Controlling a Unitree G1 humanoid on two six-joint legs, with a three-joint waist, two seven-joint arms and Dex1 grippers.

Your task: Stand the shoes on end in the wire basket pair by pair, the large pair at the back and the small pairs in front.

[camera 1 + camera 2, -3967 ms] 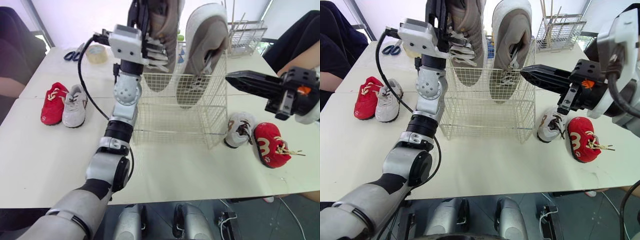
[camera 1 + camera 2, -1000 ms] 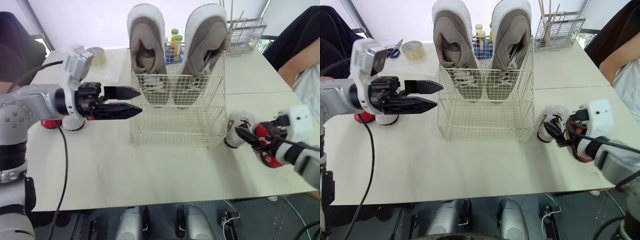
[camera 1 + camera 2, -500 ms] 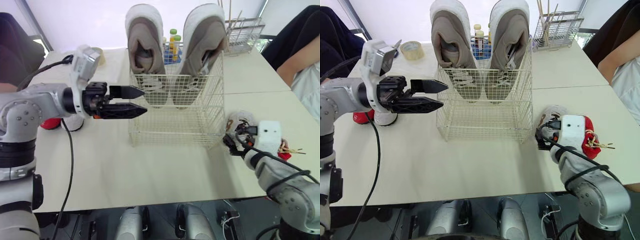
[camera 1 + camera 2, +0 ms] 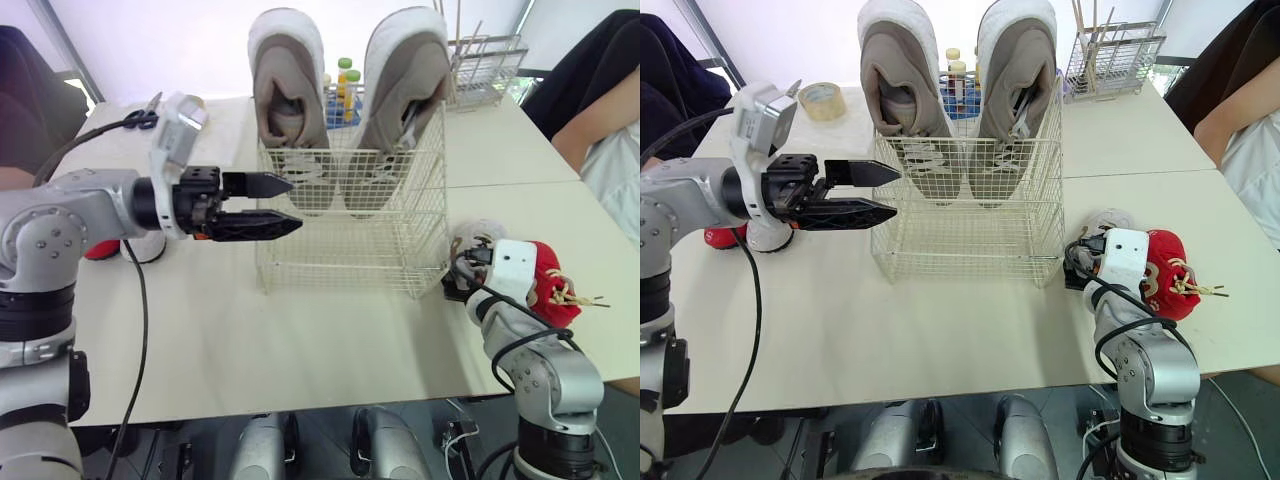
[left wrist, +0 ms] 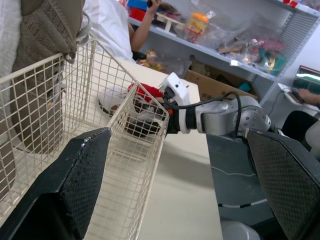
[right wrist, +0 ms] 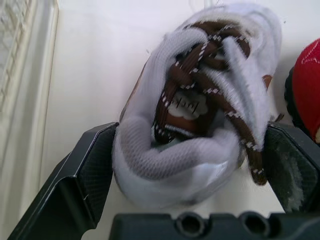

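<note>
The wire basket (image 4: 345, 230) is cream, and the table (image 4: 300, 340) under it a paler cream. The large shoes (image 4: 288, 90) are taupe knit with white soles. The small white shoe (image 6: 200, 135) has brown laces flecked with white — and a brown tongue. The small red shoe (image 4: 1168, 255) bears a cream numeral and cream laces. The left gripper (image 4: 896, 192) is black, its pads cross-hatched — the tape roll (image 4: 818, 100) is tan.

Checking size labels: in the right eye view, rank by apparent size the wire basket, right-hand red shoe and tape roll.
1. wire basket
2. red shoe
3. tape roll, though it lies farther back, which shrinks it.
</note>
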